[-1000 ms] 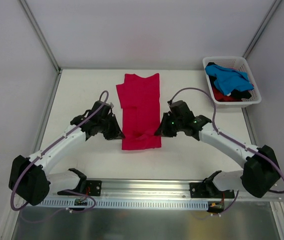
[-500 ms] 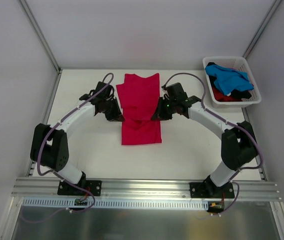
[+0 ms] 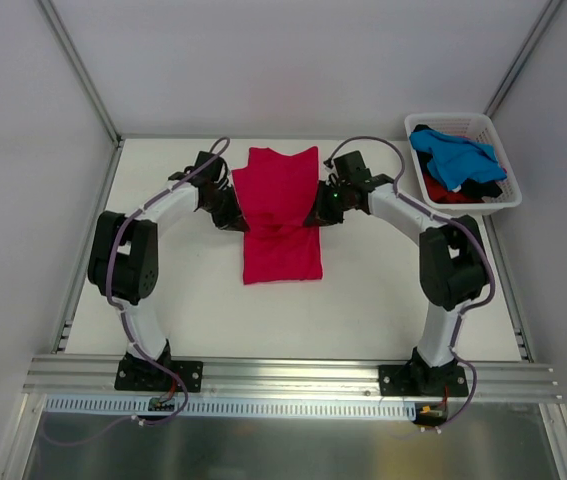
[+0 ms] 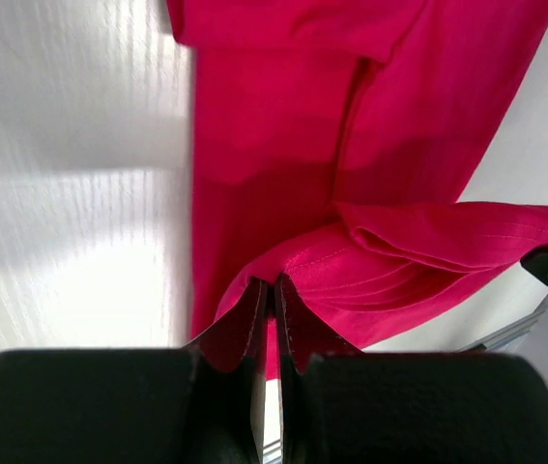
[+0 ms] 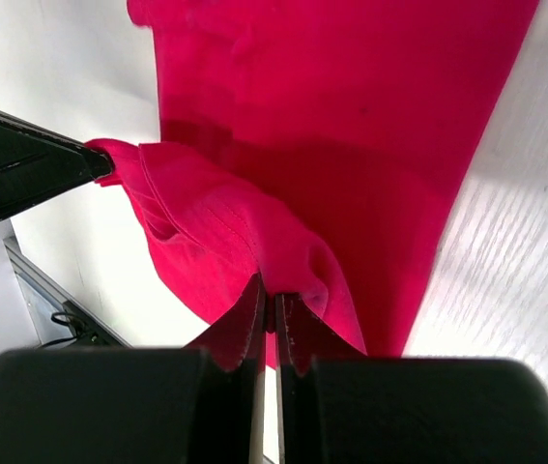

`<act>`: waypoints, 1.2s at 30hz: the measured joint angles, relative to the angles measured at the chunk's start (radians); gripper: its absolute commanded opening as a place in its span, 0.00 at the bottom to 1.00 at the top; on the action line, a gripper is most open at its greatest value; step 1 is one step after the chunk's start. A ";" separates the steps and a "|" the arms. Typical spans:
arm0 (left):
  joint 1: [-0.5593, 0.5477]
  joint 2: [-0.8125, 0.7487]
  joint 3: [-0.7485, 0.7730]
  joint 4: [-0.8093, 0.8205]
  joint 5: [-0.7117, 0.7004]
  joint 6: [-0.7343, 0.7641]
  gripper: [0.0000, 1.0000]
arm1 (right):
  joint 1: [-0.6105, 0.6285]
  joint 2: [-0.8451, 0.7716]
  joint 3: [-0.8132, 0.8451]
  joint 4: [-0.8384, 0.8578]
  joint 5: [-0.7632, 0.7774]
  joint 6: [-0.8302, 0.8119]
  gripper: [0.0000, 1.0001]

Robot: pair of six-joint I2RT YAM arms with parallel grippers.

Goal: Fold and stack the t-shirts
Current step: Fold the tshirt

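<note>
Left gripper [image 3: 234, 222] and right gripper [image 3: 314, 218] each pinch the red shirt [image 3: 281, 185] by its hem, apparently mid-fold; next, it likely needs laying flat toward twelve o'clock.

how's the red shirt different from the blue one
The red t-shirt lies laid out on the table; the blue t-shirt sits bunched in the basket. The left claw and right claw pinch its raised edge; no claw holds the blue one. Both are plain-coloured cloth.

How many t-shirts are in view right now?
4: a crimson t-shirt on the table; a blue one, a black one and a red one piled in the basket at far right. Others may be hidden beneath.
</note>
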 measured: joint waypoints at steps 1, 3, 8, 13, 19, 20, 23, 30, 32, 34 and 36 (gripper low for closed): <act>0.006 0.011 0.012 0.000 0.002 0.002 0.00 | -0.005 0.013 0.018 -0.003 -0.003 -0.003 0.00; 0.013 0.031 0.033 0.001 0.006 0.004 0.00 | -0.012 0.035 0.050 -0.005 -0.010 -0.007 0.00; 0.019 0.089 0.085 0.007 0.029 0.009 0.00 | -0.016 0.088 0.100 -0.008 -0.025 -0.021 0.00; 0.019 0.141 0.100 0.009 0.030 0.024 0.00 | -0.020 0.125 0.104 -0.019 -0.026 -0.034 0.00; 0.020 0.168 0.117 0.008 0.030 0.032 0.01 | -0.036 0.153 0.119 -0.034 -0.032 -0.045 0.04; 0.020 0.169 0.127 0.007 0.031 0.033 0.03 | -0.040 0.158 0.132 -0.040 -0.040 -0.047 0.05; 0.026 0.171 0.162 0.007 0.039 0.044 0.41 | -0.045 0.179 0.189 -0.061 -0.056 -0.055 0.21; 0.080 0.161 0.258 0.009 0.100 0.047 0.84 | -0.048 0.182 0.333 -0.112 -0.102 -0.103 0.85; 0.093 0.126 0.267 0.008 0.106 0.054 0.82 | -0.048 0.165 0.356 -0.121 -0.103 -0.113 0.84; 0.101 0.071 0.266 0.000 0.111 0.056 0.79 | -0.048 0.133 0.360 -0.133 -0.101 -0.124 0.81; 0.098 -0.021 0.241 0.005 0.123 0.060 0.75 | -0.047 0.082 0.344 -0.142 -0.096 -0.136 0.81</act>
